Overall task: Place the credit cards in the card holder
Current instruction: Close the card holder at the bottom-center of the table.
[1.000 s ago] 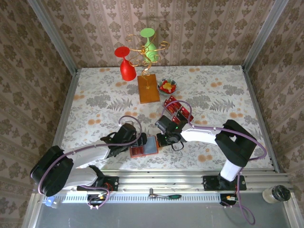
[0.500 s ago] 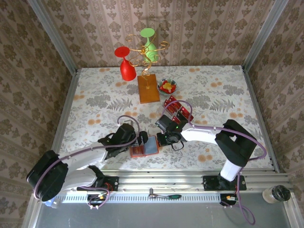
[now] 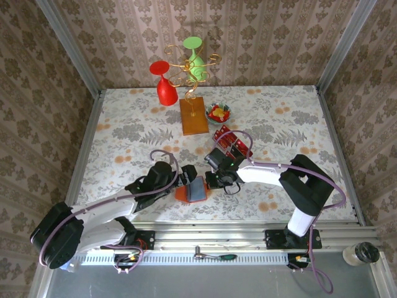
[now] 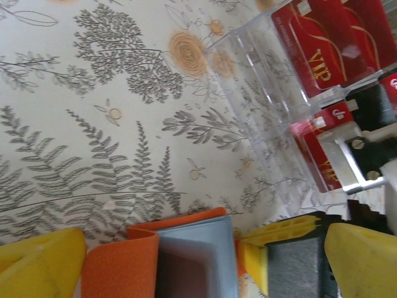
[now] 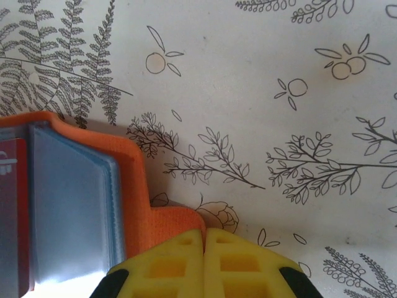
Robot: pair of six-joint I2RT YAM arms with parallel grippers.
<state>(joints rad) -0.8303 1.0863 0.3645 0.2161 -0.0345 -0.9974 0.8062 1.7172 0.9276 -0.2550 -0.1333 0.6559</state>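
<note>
The right pincer (image 5: pixel 205 248) has its yellow tips pressed together on the corner of the card holder (image 5: pixel 133 180), nipping the orange cover where it runs in between them, so the case lies open with its grey-blue sleeves fanned out beside the grip. The left pincer (image 4: pixel 205 254) is spread as wide as it goes, one finger on either side of the holder's curled orange flap and its sleeves, touching neither as far as the wrist view shows. Over the last second this arm has lifted from the left part of the case and moved a little forward and to its right. Meanwhile the holder has stayed about in place, but its left sleeve has been turned over, so the red card once seen there from above has given way to the orange cover. That suggests the left arm has just turned over the free side while the right keeps the case open. One red card (image 5: pixel 12 205) already sits in a sleeve. The remaining credit cards (image 4: pixel 322 49), red with gold VIP lettering, lie in a clear tray (image 4: pixel 260 105) farther out on the flowered counter (image 5: pixel 279 93), just beyond the holder, so most of the loading looks undone.
</note>
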